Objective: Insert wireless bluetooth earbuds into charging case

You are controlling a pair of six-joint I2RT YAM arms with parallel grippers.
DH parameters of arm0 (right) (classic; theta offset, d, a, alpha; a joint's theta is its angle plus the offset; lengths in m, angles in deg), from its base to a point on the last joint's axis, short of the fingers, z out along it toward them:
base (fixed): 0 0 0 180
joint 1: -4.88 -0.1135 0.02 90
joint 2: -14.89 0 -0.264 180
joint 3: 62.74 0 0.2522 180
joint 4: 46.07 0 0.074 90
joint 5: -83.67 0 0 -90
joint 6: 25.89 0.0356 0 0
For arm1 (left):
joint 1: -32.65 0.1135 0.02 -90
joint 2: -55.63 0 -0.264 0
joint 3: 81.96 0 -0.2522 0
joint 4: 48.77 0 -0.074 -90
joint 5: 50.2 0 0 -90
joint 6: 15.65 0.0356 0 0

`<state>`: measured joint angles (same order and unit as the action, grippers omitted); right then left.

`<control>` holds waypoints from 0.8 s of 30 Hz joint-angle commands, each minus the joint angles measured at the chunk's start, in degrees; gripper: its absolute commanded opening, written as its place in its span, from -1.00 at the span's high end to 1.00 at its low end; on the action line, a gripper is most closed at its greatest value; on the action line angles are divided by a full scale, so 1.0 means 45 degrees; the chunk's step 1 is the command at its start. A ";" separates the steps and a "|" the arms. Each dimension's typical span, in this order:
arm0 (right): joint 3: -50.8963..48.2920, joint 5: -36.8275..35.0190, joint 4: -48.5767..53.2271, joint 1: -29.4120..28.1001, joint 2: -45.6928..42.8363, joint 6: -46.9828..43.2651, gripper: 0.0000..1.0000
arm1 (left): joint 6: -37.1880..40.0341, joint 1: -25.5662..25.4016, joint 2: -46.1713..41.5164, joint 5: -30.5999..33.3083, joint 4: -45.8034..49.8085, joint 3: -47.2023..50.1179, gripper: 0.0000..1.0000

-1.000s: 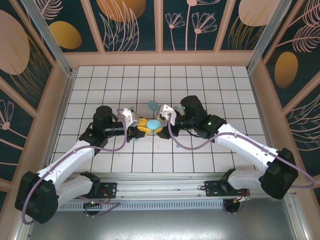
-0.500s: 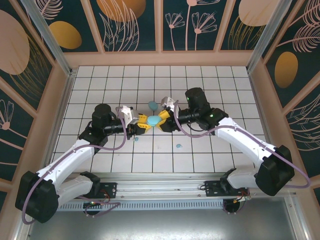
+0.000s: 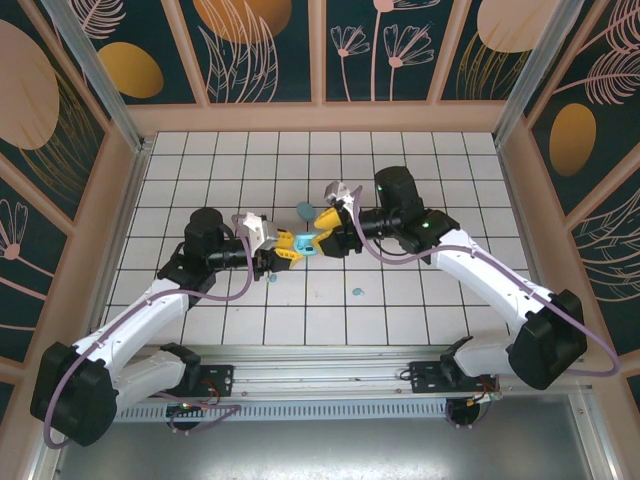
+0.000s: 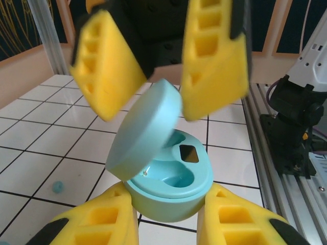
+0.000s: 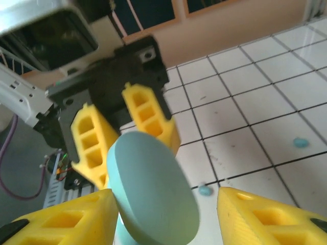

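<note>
Over the counter (image 3: 200,170), left tool (image 4: 168,224) pinches the open, empty charging case (image 4: 173,189), right tool (image 5: 163,214) spread beside its lid (image 5: 150,189), earbuds (image 3: 358,292) loose.

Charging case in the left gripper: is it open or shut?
Open: the lid tilts up off the charging case, baring two empty earbud wells.

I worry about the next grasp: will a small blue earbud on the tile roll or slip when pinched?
Likely: the earbud looks rounded and smooth, so it may roll. It is tiny against the yellow fingers, so probably light, easily flicked.
</note>
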<state>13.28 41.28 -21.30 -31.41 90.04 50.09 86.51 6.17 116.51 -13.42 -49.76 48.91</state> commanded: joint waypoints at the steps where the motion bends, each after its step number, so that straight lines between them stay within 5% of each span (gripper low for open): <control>1: 0.0606 -0.0255 -0.0725 0.0097 0.0058 0.0455 -0.09 | 0.0205 -0.0054 -0.0053 -0.0521 0.0091 -0.0017 0.71; 15: 0.0752 -0.2126 -0.0249 0.0097 0.0379 0.0841 -0.11 | -0.0199 -0.0054 -0.0131 -0.0346 -0.0478 0.0282 0.71; 24: 0.0815 -0.1797 -0.0114 0.0010 -0.0116 0.0879 -0.20 | -0.1050 -0.0053 0.0165 -0.0193 -0.1019 0.0420 0.73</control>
<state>15.49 33.85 -22.20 -31.22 91.18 53.15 83.62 6.17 116.62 -12.67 -51.55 50.44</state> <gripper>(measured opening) 0.596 0.236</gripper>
